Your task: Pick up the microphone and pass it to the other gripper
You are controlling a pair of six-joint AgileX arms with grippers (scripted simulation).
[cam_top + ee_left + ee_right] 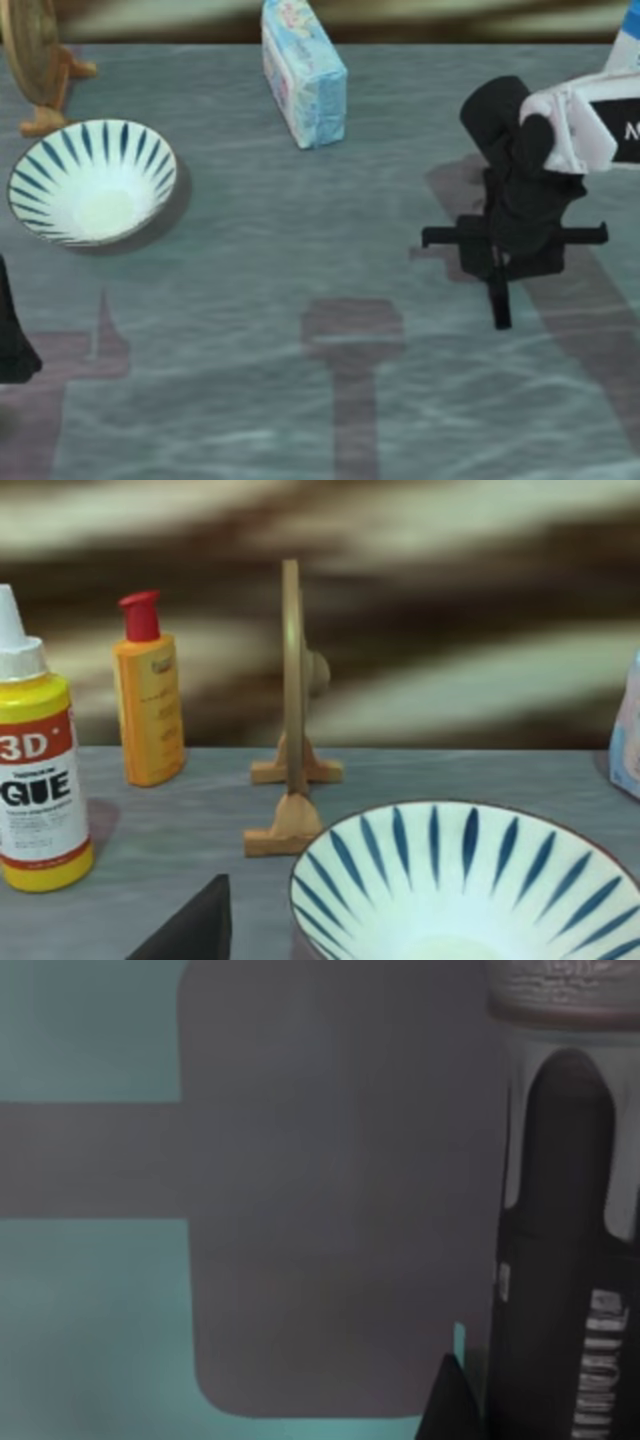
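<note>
The microphone [499, 296] sits in the right end effector [503, 262], far right of the bowl [92, 180], its black handle jutting out below the fingers; the right wrist view shows its mesh head [563, 990] close up. The fingers look closed on it. A shallow grip could let it slip during the pass. The right arm reaches down from above. The left end effector [12, 340] waits near the bowl; its opening is unclear.

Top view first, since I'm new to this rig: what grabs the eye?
The right gripper hangs over the table's right side, holding the microphone, its black handle poking out below. At the left sits a blue-striped bowl, with a blue-and-white packet at the far edge.
</note>
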